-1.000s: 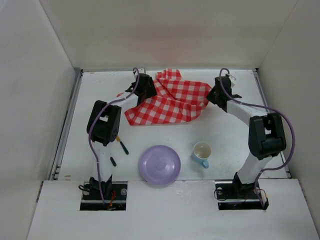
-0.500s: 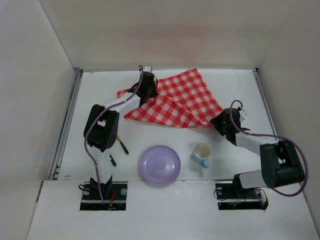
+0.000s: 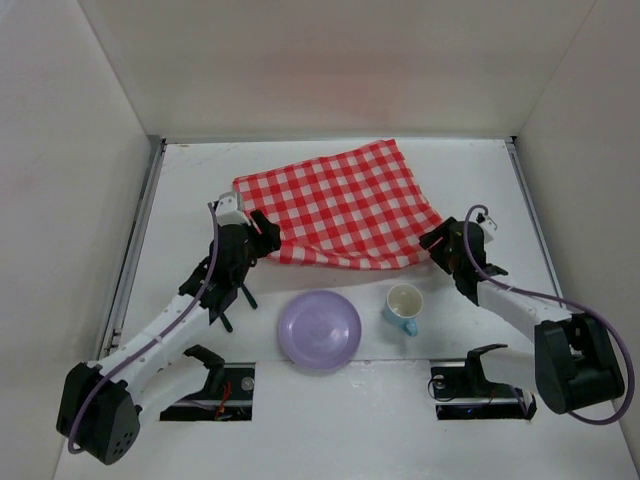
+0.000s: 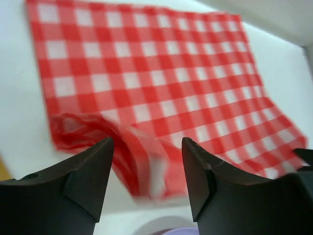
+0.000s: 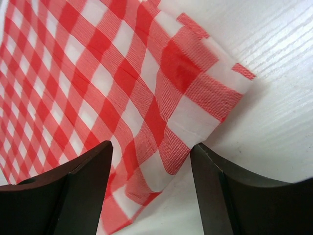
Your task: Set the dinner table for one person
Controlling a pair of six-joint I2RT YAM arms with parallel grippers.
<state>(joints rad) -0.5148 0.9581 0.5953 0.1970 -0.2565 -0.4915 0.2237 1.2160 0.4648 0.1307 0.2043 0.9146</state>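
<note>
A red-checked cloth [image 3: 335, 205] lies spread on the white dinner table [image 3: 190, 180], with its near-left corner still rumpled [image 4: 117, 142]. My left gripper [image 3: 265, 235] hovers at that corner. Its jaws stand open [image 4: 146, 171] and the blurred fold lies loose between them. At the cloth's near-right corner [image 5: 205, 83] my right gripper [image 3: 437, 240] also stands open [image 5: 151, 164], its fingers straddling the corner without pinching it. A lilac plate [image 3: 320, 328] and a pale blue cup [image 3: 404, 305] sit near the front edge.
Two dark-handled pieces of cutlery [image 3: 245, 297] lie left of the plate, partly under my left arm. Metal rails [image 3: 135, 250] run along the table's sides, and white walls enclose it. The plate's rim [image 4: 171, 231] shows just below my left fingers.
The cloth went from a bunched heap to spread flat. My left gripper pulled back from the far edge toward the front. Both grippers have let go of the cloth's near corners.
</note>
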